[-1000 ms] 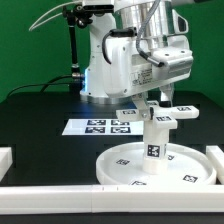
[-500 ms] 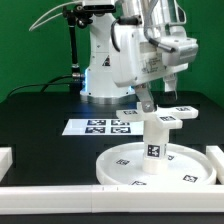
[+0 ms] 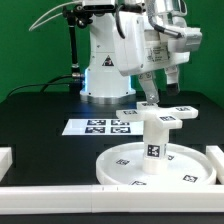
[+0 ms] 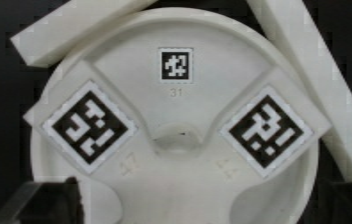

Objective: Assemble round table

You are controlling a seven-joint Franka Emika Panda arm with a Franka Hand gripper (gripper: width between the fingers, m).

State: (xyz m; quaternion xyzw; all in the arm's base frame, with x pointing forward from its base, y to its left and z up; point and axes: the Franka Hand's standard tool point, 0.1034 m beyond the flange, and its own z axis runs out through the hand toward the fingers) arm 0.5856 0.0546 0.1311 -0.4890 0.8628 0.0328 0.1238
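Observation:
The round table's disc point(image 3: 120, 166) lies flat near the front of the black table. The thick tagged leg point(image 3: 154, 146) stands upright on it, and the cross-shaped foot point(image 3: 160, 116) rests on top of the leg. My gripper point(image 3: 160, 88) hangs open a little above the foot, touching nothing. In the wrist view the foot point(image 4: 182, 130) fills the picture with two diamond-set tags, and the disc point(image 4: 244, 35) shows behind it. The gripper point(image 4: 199, 205) stands wide, its dark fingertips point(image 4: 48, 200) showing at the frame's edge, with nothing between them.
The marker board point(image 3: 95, 126) lies behind the disc. White border rails run along the front point(image 3: 60, 190), at the exterior view's right point(image 3: 215, 155) and at its left point(image 3: 5, 158). The robot's base point(image 3: 100, 70) stands at the back.
The gripper opened off the foot on the leg, then rose and drifted toward the exterior view's right. The foot, leg and disc stayed put.

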